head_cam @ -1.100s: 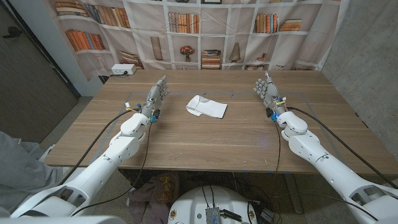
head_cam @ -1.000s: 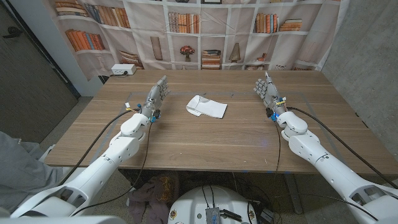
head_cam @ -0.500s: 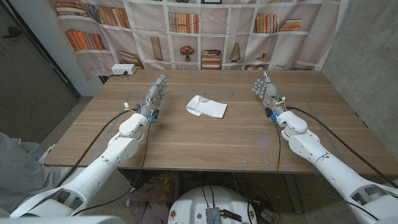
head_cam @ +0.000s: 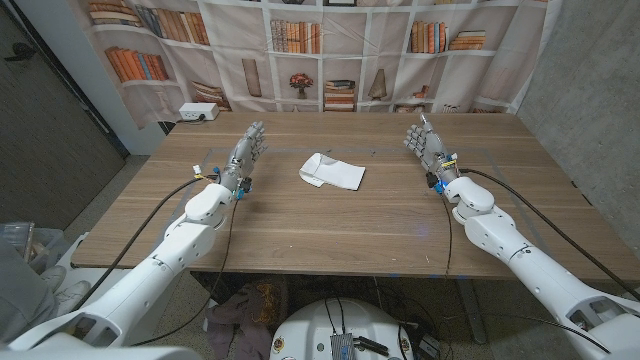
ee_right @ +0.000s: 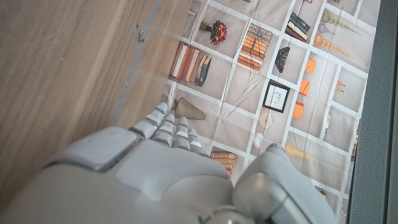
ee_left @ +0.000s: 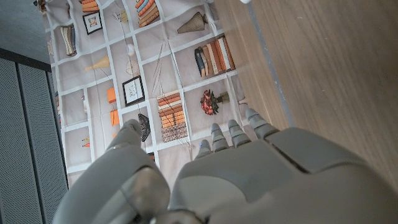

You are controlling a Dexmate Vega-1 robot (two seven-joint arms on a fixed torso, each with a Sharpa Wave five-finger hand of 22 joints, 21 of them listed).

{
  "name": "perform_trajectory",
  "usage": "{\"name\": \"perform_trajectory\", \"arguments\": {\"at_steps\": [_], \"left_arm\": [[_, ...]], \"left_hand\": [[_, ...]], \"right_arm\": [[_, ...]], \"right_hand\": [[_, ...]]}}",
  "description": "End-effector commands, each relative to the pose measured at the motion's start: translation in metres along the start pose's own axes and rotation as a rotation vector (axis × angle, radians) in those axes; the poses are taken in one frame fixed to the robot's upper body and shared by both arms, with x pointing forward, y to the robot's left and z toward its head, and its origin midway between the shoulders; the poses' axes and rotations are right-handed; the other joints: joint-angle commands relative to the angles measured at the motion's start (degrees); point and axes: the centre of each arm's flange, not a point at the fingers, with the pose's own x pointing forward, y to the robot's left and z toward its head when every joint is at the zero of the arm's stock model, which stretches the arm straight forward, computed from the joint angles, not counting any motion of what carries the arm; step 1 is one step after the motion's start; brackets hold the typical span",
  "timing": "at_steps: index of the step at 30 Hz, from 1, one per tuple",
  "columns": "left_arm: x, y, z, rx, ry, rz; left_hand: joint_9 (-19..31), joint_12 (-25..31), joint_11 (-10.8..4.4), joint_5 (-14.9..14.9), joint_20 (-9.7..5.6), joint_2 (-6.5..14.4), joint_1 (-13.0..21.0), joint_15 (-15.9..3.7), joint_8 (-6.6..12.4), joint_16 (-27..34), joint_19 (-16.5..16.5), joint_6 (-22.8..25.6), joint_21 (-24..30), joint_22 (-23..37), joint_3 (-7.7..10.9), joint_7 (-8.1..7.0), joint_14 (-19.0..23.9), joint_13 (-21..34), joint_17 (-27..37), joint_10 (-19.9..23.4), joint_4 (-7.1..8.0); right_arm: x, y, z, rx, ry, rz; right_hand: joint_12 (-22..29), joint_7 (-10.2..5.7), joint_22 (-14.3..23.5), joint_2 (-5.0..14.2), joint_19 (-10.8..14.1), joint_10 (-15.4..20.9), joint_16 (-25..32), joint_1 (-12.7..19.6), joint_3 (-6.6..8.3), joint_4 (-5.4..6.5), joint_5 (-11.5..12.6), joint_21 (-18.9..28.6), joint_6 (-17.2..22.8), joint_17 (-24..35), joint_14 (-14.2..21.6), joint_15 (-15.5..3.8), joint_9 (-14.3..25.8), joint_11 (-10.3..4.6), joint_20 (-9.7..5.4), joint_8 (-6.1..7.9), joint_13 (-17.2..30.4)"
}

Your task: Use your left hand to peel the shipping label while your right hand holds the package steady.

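While both arms reach in from the near corners, the white package [head_cam: 333,171] lies on the wooden table [head_cam: 340,225] about midway between the two hands, a little toward the far side and well apart from each. It is a flat, pale mailer lying slightly askew, with one end folded or doubled over; its shipping label cannot be made out from the head view, perhaps because the package is too small there.

The left hand [head_cam: 246,152] is raised at the table's left side, fingers extended and slightly apart, pointing toward the far edge, and it holds nothing. In the left wrist view the palm side of that hand [ee_left: 261,180] shows with its fingertips [ee_left: 219,138] reaching toward the bookshelf backdrop [ee_left: 155,81], with nothing between them.

The right hand [head_cam: 425,143] stands in much the same way at the right side, fingers straight and a little spread, also empty. The right wrist view shows its palm side and fingertips [ee_right: 163,124] reaching toward the backdrop, a strip of tape [ee_right: 140,37] on the table beside them.

Behind the table hangs the printed bookshelf backdrop [head_cam: 330,50], and a small white box [head_cam: 198,112] sits near the far left corner. Black cables [head_cam: 160,225] run along both forearms.
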Motion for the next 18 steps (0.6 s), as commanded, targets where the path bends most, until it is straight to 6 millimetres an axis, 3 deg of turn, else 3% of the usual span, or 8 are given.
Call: {"name": "perform_trajectory", "arguments": {"at_steps": [1,2,4,11,12,13,14,18], "left_arm": [[-0.015,-0.007,0.007,0.041,0.031,0.058],[-0.016,-0.009,0.007,0.045,0.018,0.061],[-0.018,-0.014,0.010,0.076,0.017,0.071],[-0.019,-0.016,0.021,0.115,0.017,0.076],[-0.018,-0.014,0.022,0.128,0.024,0.083],[-0.016,-0.012,0.021,0.122,0.030,0.063],[-0.014,-0.009,0.020,0.116,0.039,0.055],[-0.015,-0.009,0.021,0.058,0.077,0.099]], "left_hand": [[0.2,0.5,-0.90,0.4,0.16,-0.1,-0.2,0.64,1.07,0.5,0.5,2.8,-0.5,0.3,-0.35,1.03,0.3,0.3,0.2,1.4,0.19],[0.2,0.7,-1.57,0.4,0.38,-0.1,-0.2,0.49,1.12,0.5,0.6,3.3,-0.7,0.3,-0.41,2.64,0.3,0.3,0.2,2.2,0.14],[0.1,1.2,-2.55,0.6,0.41,0.5,0.1,0.38,1.40,0.6,0.8,4.6,-0.9,0.3,-0.13,3.70,0.6,0.3,0.1,3.9,0.02],[-0.1,1.4,-2.08,0.7,0.07,1.2,0.7,0.03,1.35,1.0,2.1,5.6,-0.9,0.3,0.31,4.09,1.9,0.2,0.1,5.2,-0.31],[-0.1,1.4,-1.85,0.7,0.01,1.2,0.8,-0.06,1.37,1.1,2.3,5.7,-0.8,0.3,0.29,4.17,2.2,0.2,0.1,5.4,-0.37],[-0.1,1.7,0.91,0.8,-0.06,1.2,1.1,-0.04,1.47,1.2,3.3,7.2,-0.9,0.3,0.37,6.68,3.1,0.2,0.0,7.1,-0.75],[-0.2,1.9,1.94,0.9,0.05,1.8,1.4,0.44,1.64,1.3,3.8,8.3,-1.1,0.3,0.66,8.13,3.8,0.1,0.0,8.2,-0.89],[-0.2,2.1,2.85,1.1,0.09,2.5,2.0,0.78,1.74,1.3,4.3,9.2,-1.1,0.3,1.11,8.73,4.3,0.1,0.0,9.2,-1.13]], "right_arm": [[-0.008,-0.009,0.008,-0.055,-0.010,0.003],[-0.008,-0.010,0.009,-0.053,-0.010,0.006],[-0.008,-0.012,0.011,-0.060,-0.011,0.016],[-0.006,-0.013,0.011,-0.114,-0.023,0.039],[-0.005,-0.012,0.010,-0.115,-0.023,0.041],[-0.005,-0.011,0.010,-0.112,-0.023,0.044],[-0.005,-0.010,0.009,-0.109,-0.025,0.043],[-0.001,-0.004,0.011,-0.107,-0.026,0.034]], "right_hand": [[0.2,-0.23,0.1,-0.01,-2.7,0.2,-0.9,1.4,0.20,-0.89,-0.1,-1.0,0.2,0.3,-2.6,0.94,0.3,0.12,-0.35,0.36,0.2],[0.2,-0.16,0.1,-0.02,-2.9,0.2,-1.0,1.4,0.19,-0.92,-0.1,-1.0,0.2,0.3,-2.9,0.98,0.3,0.11,-0.41,0.40,0.2],[0.2,-0.09,0.1,-0.05,-3.2,0.3,-1.0,1.5,0.19,-0.97,-0.1,-1.1,0.3,0.3,-3.2,1.14,0.3,0.29,-0.41,0.44,0.2],[0.2,-0.04,0.1,-0.08,-3.5,0.4,-0.9,1.7,0.20,-1.15,-0.2,-1.0,0.4,0.3,-3.2,1.28,0.3,0.42,-0.68,0.49,0.2],[0.2,0.04,0.1,-0.13,-4.2,0.3,-1.2,1.9,0.21,-1.32,-0.2,-1.1,0.5,0.3,-4.0,1.55,0.3,0.41,-0.91,0.51,0.2],[0.2,0.06,0.1,-0.15,-4.4,0.3,-1.2,2.0,0.21,-1.36,-0.2,-1.2,0.4,0.3,-4.2,1.58,0.3,0.58,-1.02,0.51,0.2],[0.1,0.11,0.1,-0.17,-4.5,0.3,-1.3,2.1,0.21,-1.42,-0.2,-1.2,0.5,0.3,-4.6,1.66,0.3,0.62,-1.09,0.52,0.2],[0.1,0.22,0.1,-0.16,-4.6,0.2,-1.4,2.2,0.23,-1.54,-0.2,-1.1,0.4,0.3,-5.2,1.87,0.3,0.62,-1.17,0.50,0.2]]}}
